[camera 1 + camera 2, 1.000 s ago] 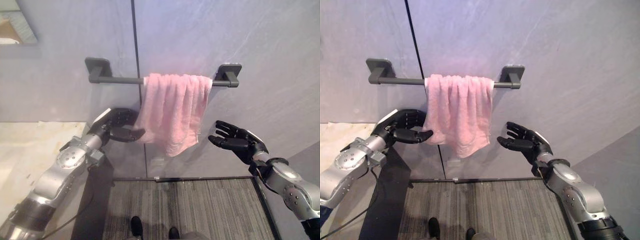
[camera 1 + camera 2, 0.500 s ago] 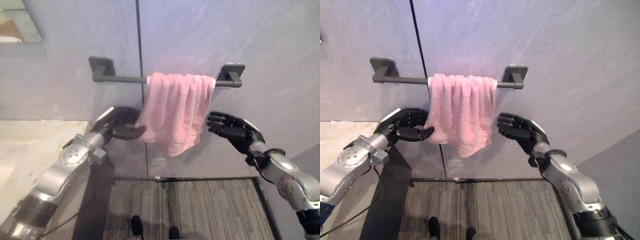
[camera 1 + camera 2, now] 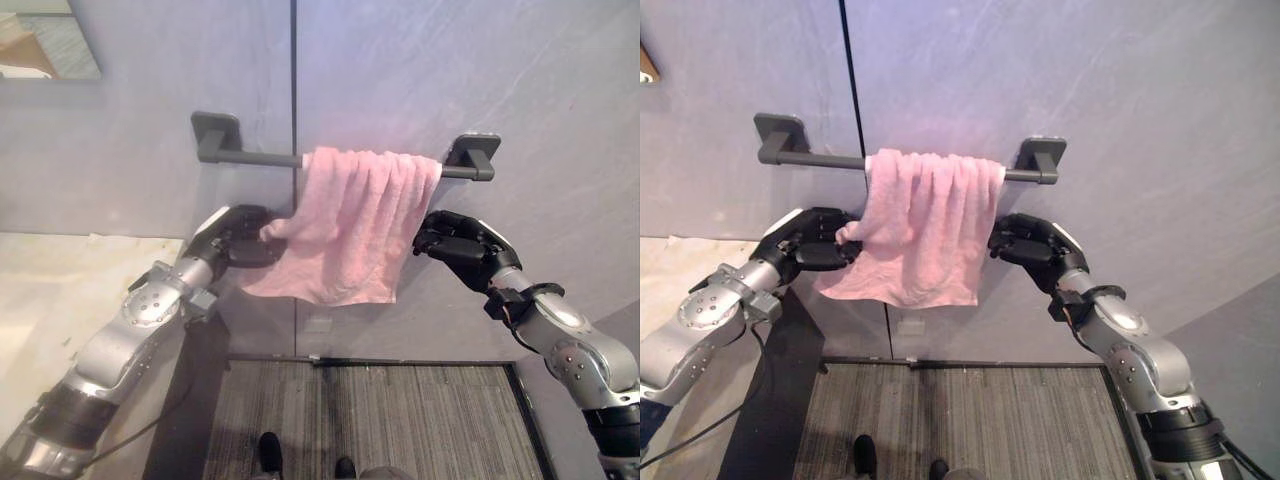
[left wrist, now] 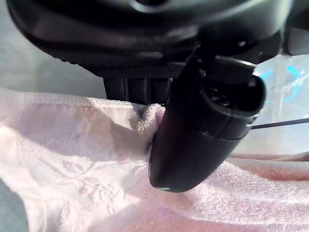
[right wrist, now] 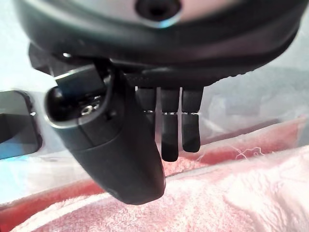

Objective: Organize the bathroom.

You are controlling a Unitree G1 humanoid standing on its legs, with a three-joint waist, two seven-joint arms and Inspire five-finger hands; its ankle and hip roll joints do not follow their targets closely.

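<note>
A pink towel (image 3: 350, 225) hangs bunched over the right half of a dark grey towel bar (image 3: 250, 157) on the grey wall. My left hand (image 3: 235, 240) is shut on the towel's left edge and holds it out to the left, so the lower hem spreads wide. In the left wrist view the thumb (image 4: 203, 135) presses the cloth (image 4: 72, 179) against the fingers behind it. My right hand (image 3: 460, 245) is curled at the towel's right edge, just under the bar's right bracket. Its thumb (image 5: 116, 154) lies on the cloth (image 5: 231, 198), fingers close behind the edge.
A mirror corner (image 3: 45, 45) shows at the top left. A pale counter surface (image 3: 60, 290) lies at the left, below the bar. A grey striped mat (image 3: 370, 420) covers the floor under the towel. A dark seam (image 3: 293, 60) runs down the wall.
My left hand has closed on the towel's left edge and drawn it leftward, spreading the hem. My right hand has moved in to the right edge and curled. The view shifted slightly.
</note>
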